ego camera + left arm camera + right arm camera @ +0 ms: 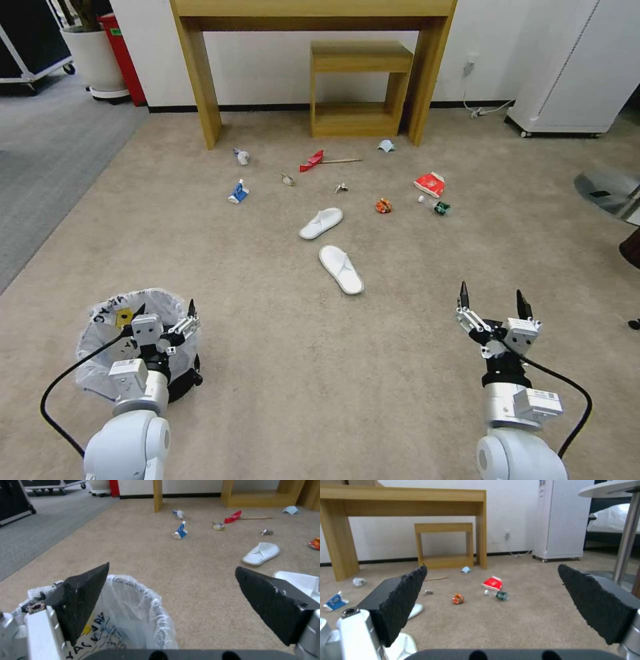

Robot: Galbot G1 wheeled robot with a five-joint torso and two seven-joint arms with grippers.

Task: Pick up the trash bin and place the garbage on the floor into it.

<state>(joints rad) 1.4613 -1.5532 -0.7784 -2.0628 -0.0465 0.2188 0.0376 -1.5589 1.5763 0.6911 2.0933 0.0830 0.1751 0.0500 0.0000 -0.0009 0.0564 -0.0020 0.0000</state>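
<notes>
The trash bin [97, 343], black with a crinkly white bag, stands on the beige floor [267, 333] at my near left. My left gripper [165, 310] is open, its jaws astride the bin's rim [143, 597], one finger [83, 597] over the bag and the other outside. My right gripper [491, 293] hangs open above bare carpet at the near right. The garbage lies ahead: two white slippers [322, 223] [341, 269], a blue-white carton [238, 193], a red wrapper [311, 161] with a wooden stick [341, 161], a red packet [430, 183], an orange packet [383, 206], a bottle [433, 205] and a pale blue mask [385, 145].
A wooden desk [200, 80] with a low wooden stool [360, 87] under it stands against the far wall. A red bin [123, 57] and a white planter [93, 60] sit at the far left on grey carpet [47, 153]. A white cabinet [573, 73] and a round metal base [610, 190] are on the right.
</notes>
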